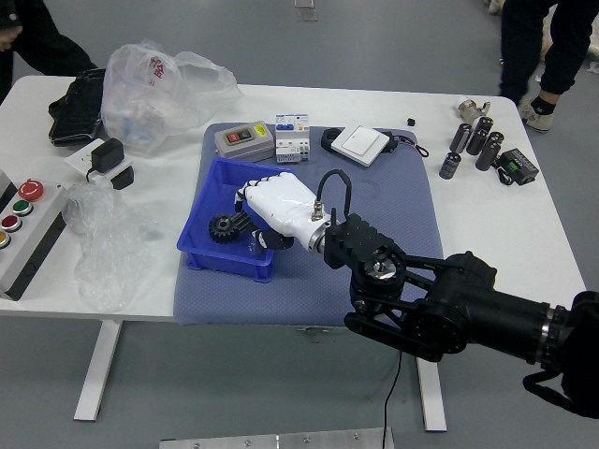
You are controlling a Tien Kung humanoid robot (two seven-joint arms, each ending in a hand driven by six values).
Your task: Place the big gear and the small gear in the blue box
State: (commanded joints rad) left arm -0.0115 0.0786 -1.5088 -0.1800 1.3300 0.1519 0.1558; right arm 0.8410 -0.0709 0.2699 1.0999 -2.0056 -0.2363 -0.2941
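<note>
Inside the blue box (pixel 193 236) lies a black toothed gear (pixel 222 228), left of my right hand (pixel 251 217). A small, pale metallic piece (pixel 255 247) shows low in the box; I cannot tell whether it is the small gear. My right hand, with a white back, reaches over the box's right wall and covers part of its inside. Whether it touches the black gear or holds anything is not clear. My left hand is out of view.
Behind the box on the blue mat (pixel 318 299) stand a grey device (pixel 245 141), a white block (pixel 292 138) and a white switch (pixel 360 145). Plastic bags (pixel 154 98) lie left. Dark cylinders (pixel 477 140) stand right. A person's hand (pixel 9 37) and another person's legs (pixel 538 47) show beyond the table.
</note>
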